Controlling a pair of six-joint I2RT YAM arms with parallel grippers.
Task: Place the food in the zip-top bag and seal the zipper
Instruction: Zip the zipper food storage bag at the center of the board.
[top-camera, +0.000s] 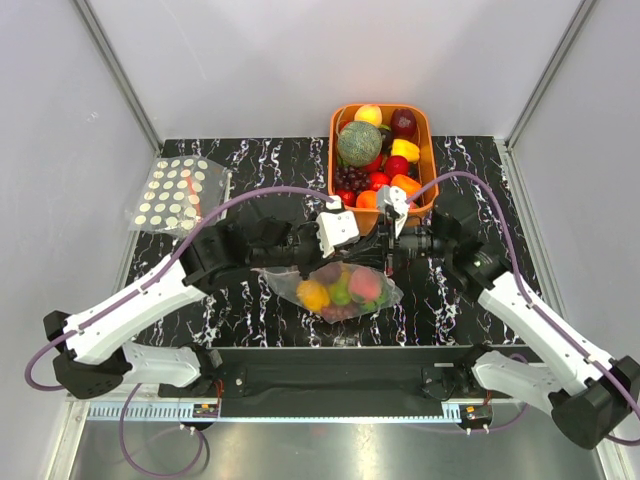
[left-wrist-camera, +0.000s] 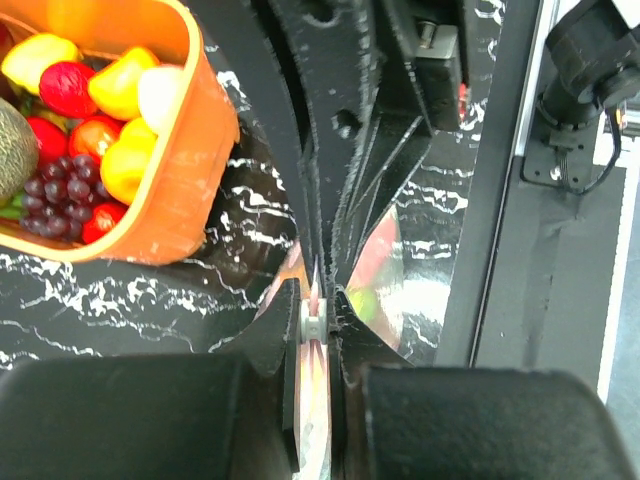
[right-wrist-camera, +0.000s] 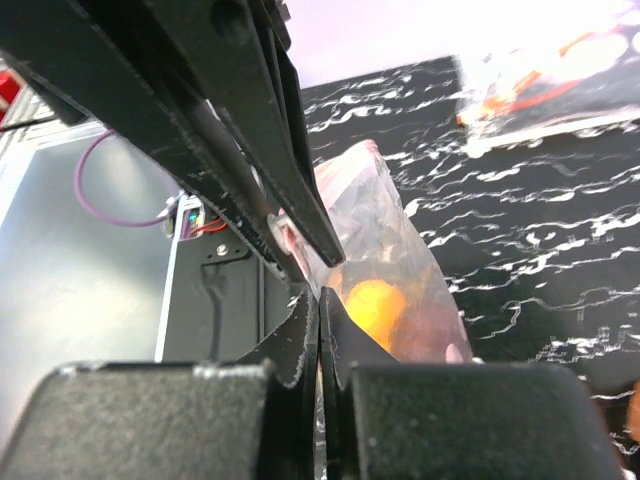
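Note:
The zip-top bag (top-camera: 335, 290) hangs from the grippers over the table's middle, with food (top-camera: 340, 288) of yellow, green and red fruit inside. My left gripper (top-camera: 339, 253) reaches in from the left and is shut on the zipper (left-wrist-camera: 315, 297), right at its white slider (left-wrist-camera: 314, 325). My right gripper (top-camera: 384, 255) comes from the right and is shut on the bag's mouth edge just beyond it. In the right wrist view the right gripper (right-wrist-camera: 319, 292) pinches the clear plastic, with an orange fruit (right-wrist-camera: 370, 300) behind it. The two pairs of fingers nearly touch.
An orange basket (top-camera: 428, 150) heaped with fruit stands at the back, just behind both grippers. A second clear bag with cream dots (top-camera: 178, 195) lies at the back left. The table's front rail (top-camera: 330, 385) runs between the arm bases.

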